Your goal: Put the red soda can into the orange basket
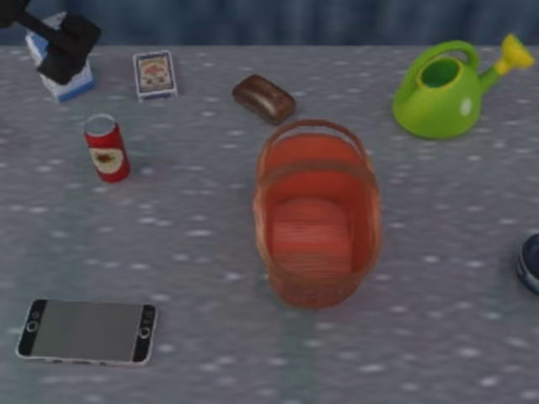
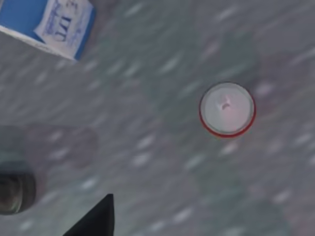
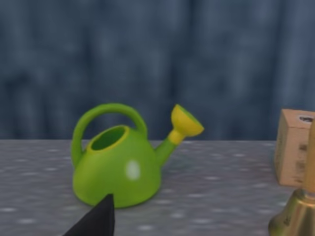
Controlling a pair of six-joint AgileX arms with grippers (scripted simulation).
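The red soda can (image 1: 106, 150) stands upright on the table at the left, silver top up. In the left wrist view its round top (image 2: 227, 109) is seen from above. My left gripper (image 1: 61, 61) hangs at the far left back, over the milk carton and behind the can, apart from it. One dark fingertip (image 2: 97, 219) shows far off to the side, the jaws wide and empty. The orange basket (image 1: 368, 220) stands in the table's middle, handle arched across it, nothing inside. My right arm is out of the top view; its fingertip (image 3: 98, 220) points toward the green watering can.
A blue-white milk carton (image 1: 77, 82) and a card box (image 1: 155, 74) lie at the back left, and a brown loaf (image 1: 264, 98) behind the basket. The green watering can (image 1: 438, 91) is at the back right, a phone (image 1: 88, 331) at the front left, and a dark blue thing (image 1: 530, 263) at the right edge.
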